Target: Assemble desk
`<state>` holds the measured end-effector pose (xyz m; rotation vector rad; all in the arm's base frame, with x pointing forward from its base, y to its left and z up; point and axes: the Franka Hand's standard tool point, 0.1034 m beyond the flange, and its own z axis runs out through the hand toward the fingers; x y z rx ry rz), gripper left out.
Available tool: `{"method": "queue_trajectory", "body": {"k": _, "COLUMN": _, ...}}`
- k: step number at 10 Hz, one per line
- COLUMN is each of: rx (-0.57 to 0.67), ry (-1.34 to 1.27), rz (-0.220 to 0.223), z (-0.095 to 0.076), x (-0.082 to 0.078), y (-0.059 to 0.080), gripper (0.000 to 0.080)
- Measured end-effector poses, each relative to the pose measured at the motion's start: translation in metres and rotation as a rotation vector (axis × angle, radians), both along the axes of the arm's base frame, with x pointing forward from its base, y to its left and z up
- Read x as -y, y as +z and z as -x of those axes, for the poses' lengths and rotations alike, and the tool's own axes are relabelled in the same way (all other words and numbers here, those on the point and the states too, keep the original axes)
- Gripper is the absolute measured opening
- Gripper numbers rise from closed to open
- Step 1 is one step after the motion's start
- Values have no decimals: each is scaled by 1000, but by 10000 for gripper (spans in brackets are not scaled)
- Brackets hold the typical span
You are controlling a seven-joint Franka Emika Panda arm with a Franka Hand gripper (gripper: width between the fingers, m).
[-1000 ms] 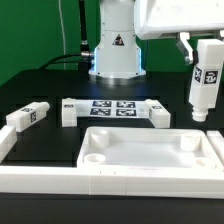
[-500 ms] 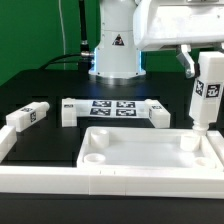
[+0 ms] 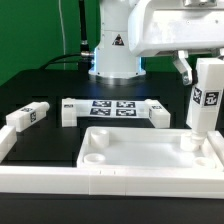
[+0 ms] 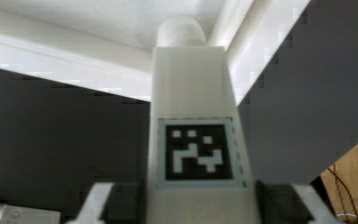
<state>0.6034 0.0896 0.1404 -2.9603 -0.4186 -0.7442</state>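
1. The gripper (image 3: 200, 70) was clamped part-way shut on the upper end of one leg (image 3: 206, 105). In the wrist view its pads (image 4: 101, 205) pressed both sides of the leg just below the tag (image 4: 197, 150).
2. Over the last second the leg had come down but stayed tilted. It had hung higher, and it now hung with its lower end just above the panel (image 3: 140, 178).
3. The foot hovered over the far corner socket (image 3: 190, 142) on the exterior view's right and seemed not yet seated. I judged this to be the approach for inserting the first leg, with some aligning and lowering left.
4. The leg was a smooth white plastic bar of square section with flat faces, bearing a black-and-white tag.
5. The panel was a wide, shallow white tray with a raised rim and rounded sockets at its corners. It lay flat on the matte black table (image 3: 50, 145).
6. Three spare legs (image 3: 28, 117) lay beyond the panel. Two of them lay beside the ends of the flat marker board (image 3: 112, 106).
7. Long white rails (image 3: 40, 185) framed the near edge.
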Motion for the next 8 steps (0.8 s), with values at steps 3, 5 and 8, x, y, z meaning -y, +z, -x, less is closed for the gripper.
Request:
{"method": "queue_trajectory", "body": {"k": 3, "rx": 14, "ry": 25, "rz": 10, "z": -24, "x": 4, "y": 0, "gripper": 290}}
{"method": "queue_trajectory", "body": {"k": 5, "rx": 24, "ry": 24, "rz": 4, "z": -36, "x": 3, "y": -4, "gripper": 290}}
{"method": "queue_trajectory", "body": {"k": 8, "rx": -2, "ry": 27, "rz": -2, "z": -27, "x": -5, "y": -20, "gripper": 290}}
